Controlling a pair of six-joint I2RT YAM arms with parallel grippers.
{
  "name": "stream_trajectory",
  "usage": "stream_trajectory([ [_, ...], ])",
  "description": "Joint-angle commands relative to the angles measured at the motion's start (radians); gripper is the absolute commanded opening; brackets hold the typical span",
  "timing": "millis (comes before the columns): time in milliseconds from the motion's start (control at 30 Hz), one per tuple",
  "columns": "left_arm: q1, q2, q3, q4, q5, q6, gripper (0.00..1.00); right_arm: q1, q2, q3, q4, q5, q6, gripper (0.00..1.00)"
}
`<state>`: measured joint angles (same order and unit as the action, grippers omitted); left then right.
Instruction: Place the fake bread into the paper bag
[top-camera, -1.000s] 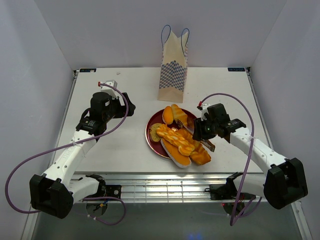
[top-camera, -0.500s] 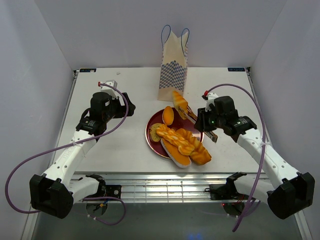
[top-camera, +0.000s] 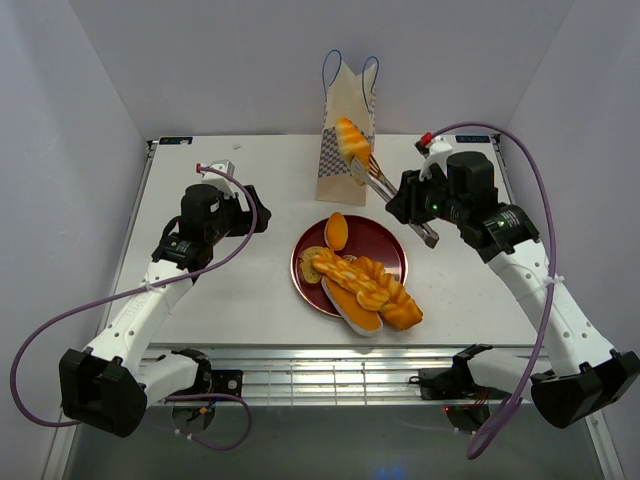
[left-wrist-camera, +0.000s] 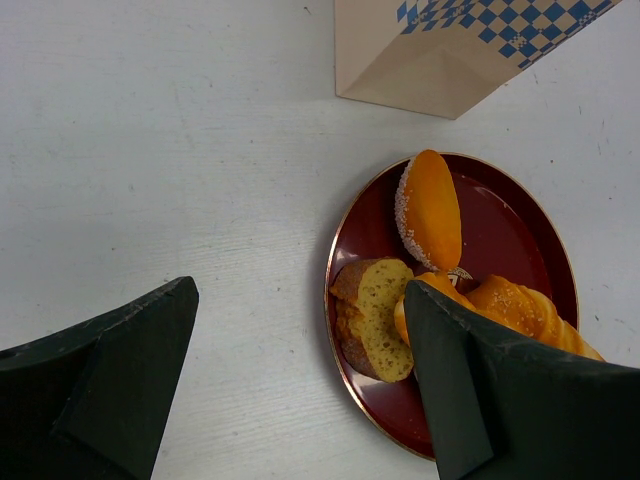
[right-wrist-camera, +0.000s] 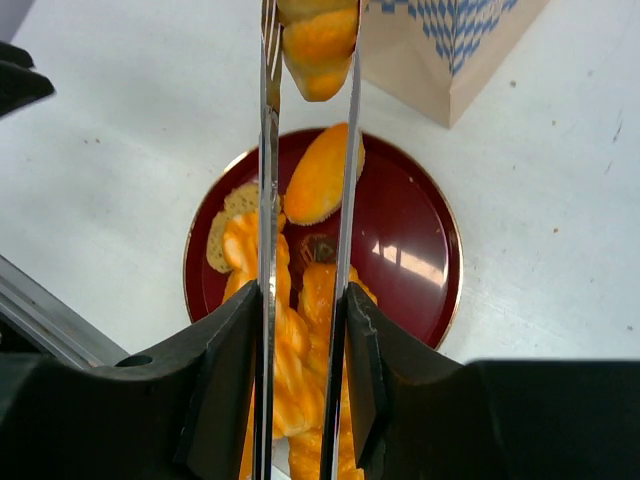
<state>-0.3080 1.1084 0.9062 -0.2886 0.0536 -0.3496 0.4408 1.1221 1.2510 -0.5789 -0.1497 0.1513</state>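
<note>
My right gripper (top-camera: 412, 205) (right-wrist-camera: 302, 305) is shut on a pair of metal tongs (top-camera: 383, 187) (right-wrist-camera: 265, 200). The tongs pinch one striped roll of the fake bread (top-camera: 351, 138) (right-wrist-camera: 318, 40) in the air, in front of the upper part of the paper bag (top-camera: 338, 172) (right-wrist-camera: 470, 50). More fake bread lies on the dark red plate (top-camera: 388, 238): a braided loaf (top-camera: 362, 281), an oval roll (top-camera: 337, 231) (left-wrist-camera: 430, 210) and a slice (top-camera: 313, 263) (left-wrist-camera: 375, 315). My left gripper (top-camera: 256, 216) (left-wrist-camera: 300, 288) hangs open over bare table, left of the plate.
The plate (left-wrist-camera: 500, 215) sits mid-table, just in front of the bag (left-wrist-camera: 440, 50). White walls close in the table on the left, right and back. A purple cable loops above each arm.
My right arm has lifted the tongs with the roll off the plate and carried it back and up to the bag. The left arm has not moved.
</note>
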Motion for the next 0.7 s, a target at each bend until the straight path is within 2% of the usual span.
stream_trajectory([
  [0,0.0,-0.022,0.033,0.003,0.012,-0.006,0.95,0.004,0.036,0.138,0.051,-0.031,-0.018,0.37],
  [500,0.0,-0.015,0.033,0.0,-0.024,0.006,0.95,-0.001,0.419,0.609,0.091,-0.004,-0.019,0.39],
  [667,0.0,-0.012,0.031,0.002,-0.026,0.008,0.95,-0.022,0.518,0.702,0.091,0.012,-0.009,0.39],
])
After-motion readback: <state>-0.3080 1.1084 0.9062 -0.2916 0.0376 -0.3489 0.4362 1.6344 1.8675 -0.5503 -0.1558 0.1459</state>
